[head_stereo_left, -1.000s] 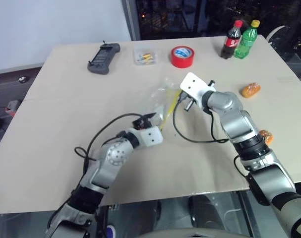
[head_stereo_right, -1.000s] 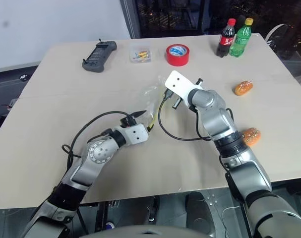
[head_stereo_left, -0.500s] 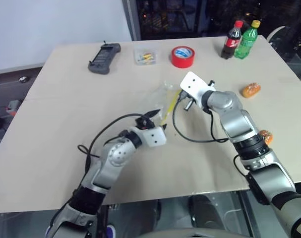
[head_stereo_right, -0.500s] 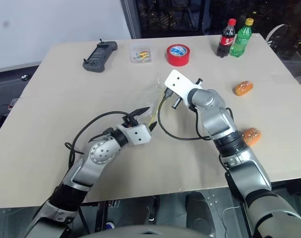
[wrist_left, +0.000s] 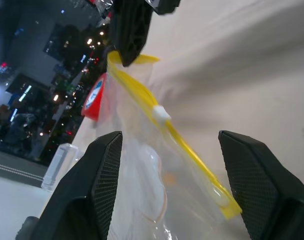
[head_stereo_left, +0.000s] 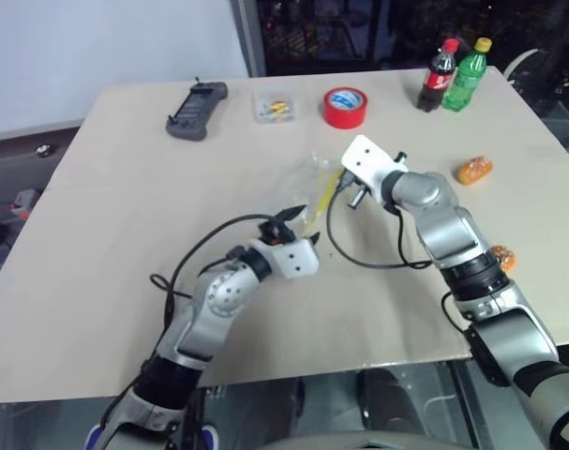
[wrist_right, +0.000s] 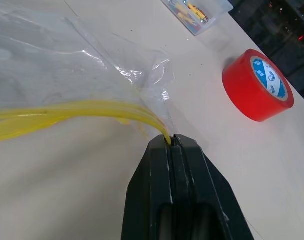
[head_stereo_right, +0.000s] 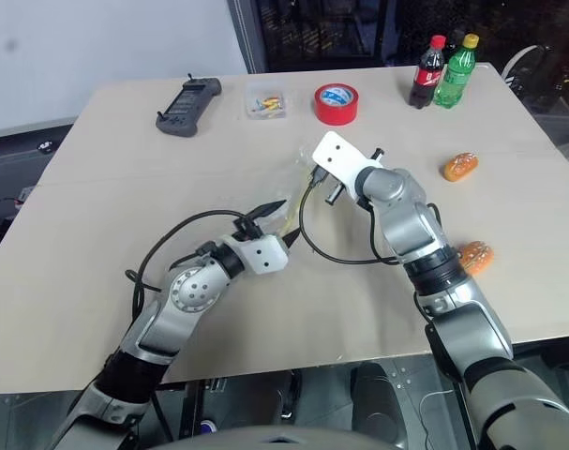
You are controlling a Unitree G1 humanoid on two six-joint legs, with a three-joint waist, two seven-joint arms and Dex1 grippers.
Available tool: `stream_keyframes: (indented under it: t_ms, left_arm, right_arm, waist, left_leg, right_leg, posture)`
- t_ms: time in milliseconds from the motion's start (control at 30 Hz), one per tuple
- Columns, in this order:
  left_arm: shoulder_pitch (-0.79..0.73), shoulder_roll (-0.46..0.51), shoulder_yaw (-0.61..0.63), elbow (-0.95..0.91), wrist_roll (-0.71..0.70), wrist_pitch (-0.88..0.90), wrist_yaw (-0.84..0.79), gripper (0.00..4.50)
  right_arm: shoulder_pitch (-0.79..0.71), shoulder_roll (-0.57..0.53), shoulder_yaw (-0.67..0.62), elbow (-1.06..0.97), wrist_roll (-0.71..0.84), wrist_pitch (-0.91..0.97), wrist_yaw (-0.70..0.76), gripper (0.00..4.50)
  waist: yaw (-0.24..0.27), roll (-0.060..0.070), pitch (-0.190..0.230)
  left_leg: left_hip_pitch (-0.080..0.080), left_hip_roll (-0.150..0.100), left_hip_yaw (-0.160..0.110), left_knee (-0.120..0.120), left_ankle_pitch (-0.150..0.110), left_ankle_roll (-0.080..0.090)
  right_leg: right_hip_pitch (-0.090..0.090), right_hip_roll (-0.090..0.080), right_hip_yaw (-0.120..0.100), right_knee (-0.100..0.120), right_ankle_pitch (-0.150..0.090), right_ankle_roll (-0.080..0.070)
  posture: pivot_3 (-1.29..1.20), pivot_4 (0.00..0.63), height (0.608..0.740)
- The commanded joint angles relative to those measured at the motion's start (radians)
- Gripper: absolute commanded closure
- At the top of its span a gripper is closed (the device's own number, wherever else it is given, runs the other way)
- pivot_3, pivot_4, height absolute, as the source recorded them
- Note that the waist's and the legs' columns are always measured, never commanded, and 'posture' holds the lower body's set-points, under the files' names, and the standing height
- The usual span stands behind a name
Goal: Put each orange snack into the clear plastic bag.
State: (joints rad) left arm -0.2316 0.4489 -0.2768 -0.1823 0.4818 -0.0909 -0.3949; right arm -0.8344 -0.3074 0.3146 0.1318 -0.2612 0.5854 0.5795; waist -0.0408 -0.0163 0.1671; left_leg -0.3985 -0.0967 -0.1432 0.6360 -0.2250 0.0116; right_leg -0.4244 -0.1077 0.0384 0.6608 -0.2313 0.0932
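Near orange snack point(head_stereo_left: 501, 258): half hidden behind the right forearm.
Clear plastic bag point(wrist_left: 141, 200): cut off by the left wrist view's edge.

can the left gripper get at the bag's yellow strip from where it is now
Probably yes. The left gripper is open with the yellow strip of the bag running between its fingers, nothing in between. The right gripper is shut on the strip's other end, holding it up.

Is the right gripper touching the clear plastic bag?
Touching. In the right wrist view the right gripper is shut on the clear plastic bag's yellow seal strip.
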Motion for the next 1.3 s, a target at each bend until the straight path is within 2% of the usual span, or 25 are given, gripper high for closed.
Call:
stream_keyframes:
  t_ms: [33, 167, 367, 433, 467, 500, 600, 733, 833, 900, 1067, 1300]
  left_arm:
    - [0.005, 0.012, 0.012, -0.042, 0.012, 0.004, -0.003, 2.5]
    - [0.001, 0.019, 0.012, -0.034, 0.015, 0.004, -0.002, 4.46]
    - [-0.036, 0.032, 0.042, -0.003, -0.011, -0.001, 0.004, 4.46]
    - [-0.064, 0.036, 0.079, 0.04, -0.064, -0.032, 0.015, 4.46]
    - [-0.077, 0.033, 0.1, 0.064, -0.101, -0.044, 0.013, 4.5]
    - [-0.094, 0.034, 0.121, 0.092, -0.142, -0.062, 0.005, 4.5]
    - [-0.131, 0.031, 0.167, 0.164, -0.275, -0.103, -0.054, 4.5]
    - [-0.154, 0.049, 0.201, 0.202, -0.424, -0.095, -0.173, 4.5]
    - [-0.159, 0.076, 0.216, 0.222, -0.53, -0.104, -0.285, 4.5]
    - [-0.156, 0.094, 0.223, 0.233, -0.595, -0.123, -0.364, 4.5]
    - [-0.155, 0.099, 0.223, 0.218, -0.682, -0.105, -0.455, 4.5]
    - [-0.146, 0.099, 0.221, 0.179, -0.71, -0.074, -0.486, 4.5]
  right_arm:
    - [-0.035, -0.001, -0.019, -0.019, 0.007, -0.012, -0.008, 4.5]
    - [-0.035, -0.003, -0.019, -0.022, 0.008, -0.01, -0.007, 4.5]
    - [-0.03, -0.023, 0.002, -0.029, 0.0, -0.027, 0.017, 4.5]
    - [-0.011, -0.038, -0.007, -0.048, 0.016, -0.048, 0.037, 4.5]
    - [0.001, -0.042, -0.017, -0.059, 0.021, -0.054, 0.034, 3.96]
    - [0.019, -0.043, -0.032, -0.073, 0.019, -0.064, 0.009, 3.89]
    - [0.098, -0.049, -0.085, -0.159, 0.059, -0.04, 0.002, 2.73]
    - [0.227, -0.071, -0.17, -0.322, 0.145, 0.037, 0.035, 2.73]
    - [0.318, -0.078, -0.249, -0.443, 0.231, 0.122, 0.051, 3.62]
    - [0.358, -0.047, -0.3, -0.529, 0.31, 0.204, 0.05, 4.44]
    - [0.353, 0.022, -0.292, -0.585, 0.385, 0.29, -0.002, 4.44]
    - [0.307, 0.113, -0.247, -0.559, 0.441, 0.316, -0.066, 4.44]
  waist:
    - [0.0, 0.0, 0.0]
    - [0.0, 0.0, 0.0]
    - [0.001, 0.0, 0.0]
    - [0.002, 0.0, 0.0]
    - [0.001, 0.0, 0.0]
    - [0.001, 0.0, 0.0]
    - [0.002, 0.0, 0.0]
    - [0.003, 0.0, 0.0]
    - [0.004, 0.0, 0.0]
    - [0.002, 0.0, 0.0]
    - [-0.001, 0.0, 0.0]
    - [0.001, 0.0, 0.0]
  left_leg:
    - [0.0, 0.0, 0.0, 0.0, 0.0, 0.0]
    - [0.0, 0.0, 0.0, 0.0, 0.0, 0.0]
    - [0.0, 0.0, 0.0, 0.0, 0.0, 0.0]
    - [0.0, 0.0, 0.0, 0.0, 0.0, 0.0]
    - [0.0, 0.0, 0.0, 0.0, 0.0, 0.0]
    - [0.0, 0.0, 0.0, 0.0, 0.0, 0.0]
    - [0.0, 0.0, 0.0, 0.0, 0.0, 0.0]
    - [-0.001, 0.0, 0.0, 0.0, 0.0, 0.0]
    - [-0.002, -0.001, 0.0, 0.0, 0.0, 0.0]
    - [-0.001, 0.0, 0.0, 0.0, 0.0, 0.0]
    - [0.001, 0.002, 0.0, 0.0, -0.002, 0.004]
    - [0.001, 0.002, 0.0, 0.001, -0.002, 0.004]
  right_leg:
    - [0.0, 0.0, 0.0, 0.0, 0.0, 0.0]
    - [0.0, 0.0, 0.0, 0.0, 0.0, 0.0]
    - [0.0, 0.0, 0.0, 0.0, 0.0, 0.0]
    - [0.0, 0.0, 0.0, 0.0, 0.0, 0.0]
    - [0.0, 0.0, 0.0, 0.0, 0.0, 0.0]
    - [0.0, 0.0, 0.0, 0.0, 0.0, 0.0]
    - [0.0, 0.0, 0.0, 0.0, 0.0, 0.0]
    - [0.0, -0.001, 0.0, -0.002, 0.0, 0.0]
    - [0.0, -0.001, 0.0, -0.002, 0.0, 0.0]
    - [0.0, -0.001, 0.0, -0.002, 0.0, 0.0]
    - [0.001, 0.001, 0.0, 0.0, 0.0, 0.0]
    - [0.001, 0.001, 0.0, 0.0, 0.001, -0.001]
  posture:
    - [0.0, 0.15, 0.74]
    - [0.0, 0.15, 0.74]
    - [0.0, 0.15, 0.74]
    - [0.0, 0.15, 0.74]
    - [0.0, 0.15, 0.74]
    - [0.0, 0.15, 0.74]
    - [0.0, 0.15, 0.74]
    - [0.0, 0.15, 0.74]
    - [0.0, 0.15, 0.74]
    - [0.0, 0.15, 0.74]
    - [0.0, 0.15, 0.74]
    - [0.0, 0.15, 0.74]
